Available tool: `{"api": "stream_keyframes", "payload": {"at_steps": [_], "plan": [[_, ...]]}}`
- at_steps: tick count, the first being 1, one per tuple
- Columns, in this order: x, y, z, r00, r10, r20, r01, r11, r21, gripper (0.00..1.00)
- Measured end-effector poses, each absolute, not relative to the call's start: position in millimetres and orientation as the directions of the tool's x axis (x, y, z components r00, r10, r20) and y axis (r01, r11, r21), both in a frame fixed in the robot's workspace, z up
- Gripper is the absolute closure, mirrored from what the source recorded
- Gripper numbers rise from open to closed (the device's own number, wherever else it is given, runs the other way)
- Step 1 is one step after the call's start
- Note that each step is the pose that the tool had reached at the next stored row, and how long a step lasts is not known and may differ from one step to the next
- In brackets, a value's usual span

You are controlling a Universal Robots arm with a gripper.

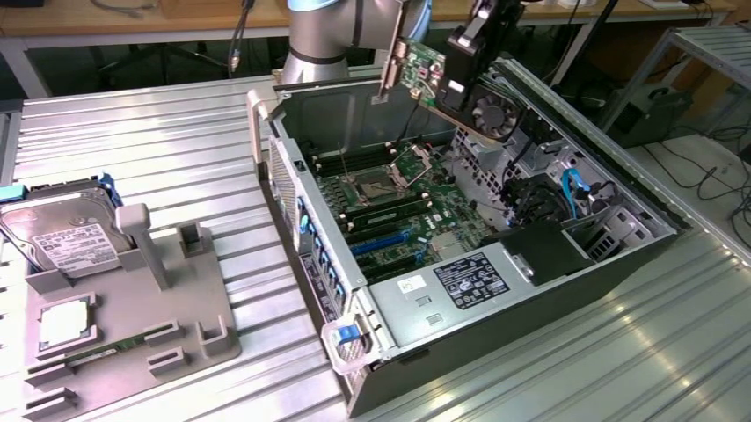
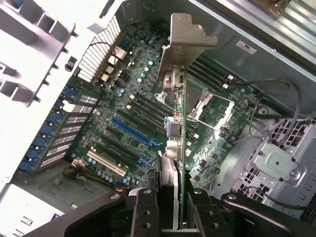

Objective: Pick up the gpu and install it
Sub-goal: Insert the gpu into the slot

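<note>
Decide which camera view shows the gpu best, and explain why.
The exterior view: the gpu shows its green face, fan and bracket above the open computer case. The wrist view shows it edge-on, clamped in the tool.

Exterior view: high, slanting down on the whole open computer case [image 1: 528, 338]. Wrist view: close above its motherboard [image 2: 128, 118]; the 2 views share motherboard and gpu [image 1: 425, 70].
</note>
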State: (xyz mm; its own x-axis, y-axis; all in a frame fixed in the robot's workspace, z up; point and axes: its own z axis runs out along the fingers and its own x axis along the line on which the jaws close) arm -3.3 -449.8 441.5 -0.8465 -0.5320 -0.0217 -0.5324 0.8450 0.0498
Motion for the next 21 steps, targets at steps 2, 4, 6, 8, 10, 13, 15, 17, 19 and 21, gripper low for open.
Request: {"api": "stream_keyframes", "payload": {"at_steps": [2,4,6,8,10,13,15,17,19,21], "plan": [[-3.3,-449.9,441.6,-0.837,-0.547,-0.022,-0.547,0.836,0.05,0.73],[-3.3,-450.0,441.6,-0.825,-0.565,-0.022,-0.565,0.824,0.05,0.73],[-3.3,-450.0,441.6,-0.816,-0.578,-0.022,-0.578,0.814,0.05,0.73],[-3.3,-450.1,441.6,-0.803,-0.596,-0.022,-0.596,0.801,0.05,0.73],[-3.3,-450.1,441.6,-0.791,-0.611,-0.022,-0.612,0.789,0.05,0.73],[-3.3,-450.2,441.6,-0.772,-0.635,-0.022,-0.635,0.77,0.05,0.73],[-3.3,-450.3,441.5,-0.756,-0.654,-0.022,-0.654,0.755,0.05,0.73],[-3.3,-450.3,441.5,-0.739,-0.673,-0.022,-0.673,0.738,0.05,0.73],[-3.3,-450.3,441.5,-0.724,-0.689,-0.022,-0.69,0.722,0.05,0.73],[-3.3,-450.3,441.5,-0.707,-0.707,-0.022,-0.707,0.705,0.05,0.73]]}}
